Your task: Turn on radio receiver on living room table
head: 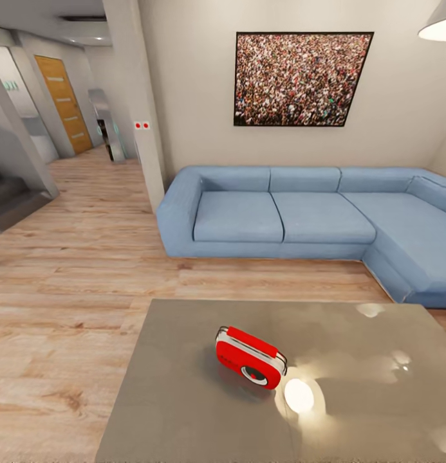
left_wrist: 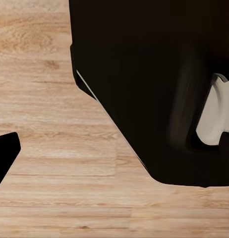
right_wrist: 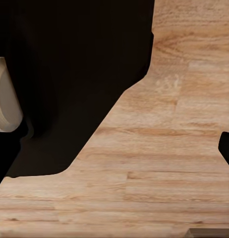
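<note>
Here, head view: the radio (head: 250,357) sits on the table (head: 184,386), left of the middle, toward the far side. Red body, pale trim band around it, round dial on the face turned toward the near right. It rests tilted, its top edge leaning away to the far left. Faint reflection of it on the glossy grey tabletop. Just to its near right, a bright round glare spot (head: 298,395) on the surface; more pale reflections toward the table's right side.

Beyond the table, a strip of light wood floor (head: 74,270), then a blue L-shaped sofa (head: 300,215) against the far wall, its right arm running toward the near side. A framed crowd picture (head: 298,78) hangs above the sofa. Edge of a white lamp shade (head: 440,24) at upper right. To the far left, a hallway with a wooden door (head: 63,103) and grey stair steps (head: 10,196).

Left wrist view: wood floor (left_wrist: 50,139) below, a large black robot part (left_wrist: 144,74) with a pale piece (left_wrist: 216,111) close to the camera. State of the left hand: cannot tell.

Right wrist view: wood floor (right_wrist: 164,163) likewise, dark robot body (right_wrist: 70,64) with a pale piece (right_wrist: 6,96). State of the right hand: cannot tell. Nothing visibly held by either.
</note>
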Controlling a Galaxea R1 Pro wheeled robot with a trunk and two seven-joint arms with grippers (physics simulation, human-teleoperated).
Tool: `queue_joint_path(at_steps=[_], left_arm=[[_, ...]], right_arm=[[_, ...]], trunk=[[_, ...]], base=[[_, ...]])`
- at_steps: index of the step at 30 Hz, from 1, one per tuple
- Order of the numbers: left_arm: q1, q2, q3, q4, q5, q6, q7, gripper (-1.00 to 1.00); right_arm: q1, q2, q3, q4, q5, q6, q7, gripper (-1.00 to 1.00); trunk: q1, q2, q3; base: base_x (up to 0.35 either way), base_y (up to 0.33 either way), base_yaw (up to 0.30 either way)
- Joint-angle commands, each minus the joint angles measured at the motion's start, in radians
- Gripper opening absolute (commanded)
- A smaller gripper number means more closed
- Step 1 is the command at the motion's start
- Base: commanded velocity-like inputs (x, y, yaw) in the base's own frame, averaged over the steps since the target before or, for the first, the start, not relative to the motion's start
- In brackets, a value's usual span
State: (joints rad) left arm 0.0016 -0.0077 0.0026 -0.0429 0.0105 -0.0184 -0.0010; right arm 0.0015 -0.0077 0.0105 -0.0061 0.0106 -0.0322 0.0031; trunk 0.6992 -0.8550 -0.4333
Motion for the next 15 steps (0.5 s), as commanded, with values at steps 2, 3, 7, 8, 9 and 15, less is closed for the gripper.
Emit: queue_joint_path(at_steps=[2, 3, 7, 8, 9, 15], left_arm=[[0.0, 0.0, 0.0, 0.0, 0.0, 0.0, 0.0, 1.0], [0.0, 0.0, 0.0, 0.0, 0.0, 0.0, 0.0, 1.0], [0.0, 0.0, 0.0, 0.0, 0.0, -0.002, -0.001, 1.0], [0.0, 0.0, -0.001, 0.0, 0.0, -0.002, -0.001, 1.0], [0.0, 0.0, -0.001, 0.0, 0.0, -0.002, -0.001, 1.0], [0.0, 0.0, -0.001, 0.0, 0.0, -0.005, -0.001, 1.0]], right_arm=[[0.0, 0.0, 0.0, 0.0, 0.0, 0.0, 0.0, 1.0], [0.0, 0.0, 0.0, 0.0, 0.0, 0.0, 0.0, 1.0], [0.0, 0.0, 0.0, 0.0, 0.0, 0.0, 0.0, 1.0], [0.0, 0.0, 0.0, 0.0, 0.0, 0.0, 0.0, 1.0], [0.0, 0.0, 0.0, 0.0, 0.0, 0.0, 0.0, 1.0], [0.0, 0.0, 0.0, 0.0, 0.0, 0.0, 0.0, 1.0]], trunk=[[0.0, 0.0, -0.003], [0.0, 0.0, -0.005], [0.0, 0.0, -0.011], [0.0, 0.0, -0.013], [0.0, 0.0, -0.014], [0.0, 0.0, -0.024]], base=[[0.0, 0.0, 0.0], [0.0, 0.0, 0.0], [0.0, 0.0, 0.0], [0.0, 0.0, 0.0], [0.0, 0.0, 0.0], [0.0, 0.0, 0.0]])
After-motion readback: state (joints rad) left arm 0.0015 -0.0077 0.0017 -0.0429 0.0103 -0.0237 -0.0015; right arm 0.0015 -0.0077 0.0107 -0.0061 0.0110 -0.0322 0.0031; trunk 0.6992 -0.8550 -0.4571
